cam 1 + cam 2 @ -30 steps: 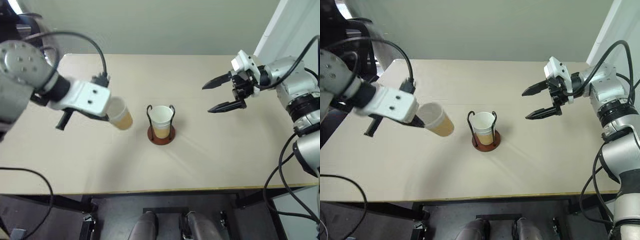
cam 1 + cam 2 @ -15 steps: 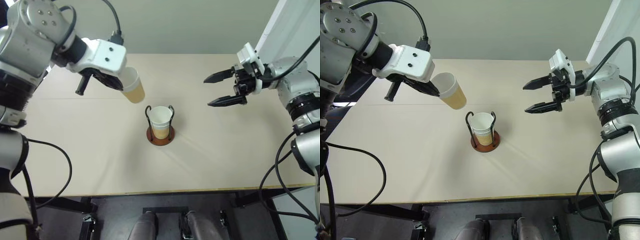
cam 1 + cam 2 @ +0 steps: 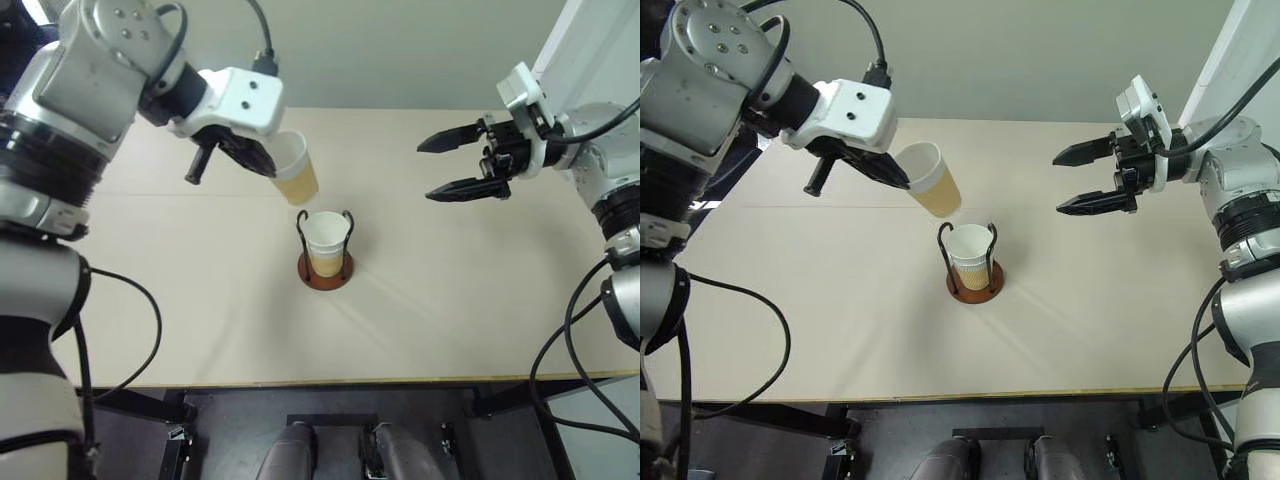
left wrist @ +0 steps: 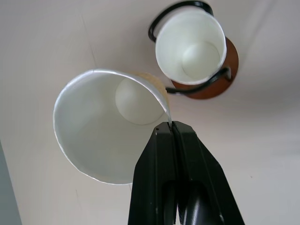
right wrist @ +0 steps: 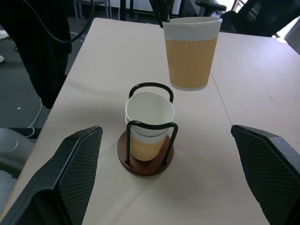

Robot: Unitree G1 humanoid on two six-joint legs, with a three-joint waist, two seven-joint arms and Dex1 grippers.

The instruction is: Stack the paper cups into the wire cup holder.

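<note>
Head views: the left tool [image 3: 902, 181] is clenched on the rim of a cup [image 3: 932, 181], pinching the wall between its fingers. The cup hangs tilted in the air, mouth toward the tool, base pointing down toward the holder [image 3: 974, 262], which stands on the bench [image 3: 1090, 320] just below and beyond the cup's base. Cups already sit nested in the holder between its two wire loops. The right tool [image 3: 1072, 180] hovers well off to the holder's other side, released, jaws wide and empty.

Left wrist view: the two black fingers [image 4: 176, 154] are shut together on the cup's [image 4: 103, 140] rim, one inside and one outside the wall. Past the cup's lip lies the holder [image 4: 206, 86] with a white cup mouth open inside it.

Right wrist view: between this tool's spread fingers [image 5: 70, 164] the holder [image 5: 145, 159] stands on the bench, a nested cup [image 5: 149, 123] inside, and the carried cup [image 5: 191, 51] floats above and slightly behind it, not touching.

Handling, as a judgement: the cup looks very light and thin-walled, so it will dent under a hard squeeze and could swing in a one-sided rim pinch. The rolled rim is probably the stiffest place to hold. It likely needs righting and centring before it will nest.
</note>
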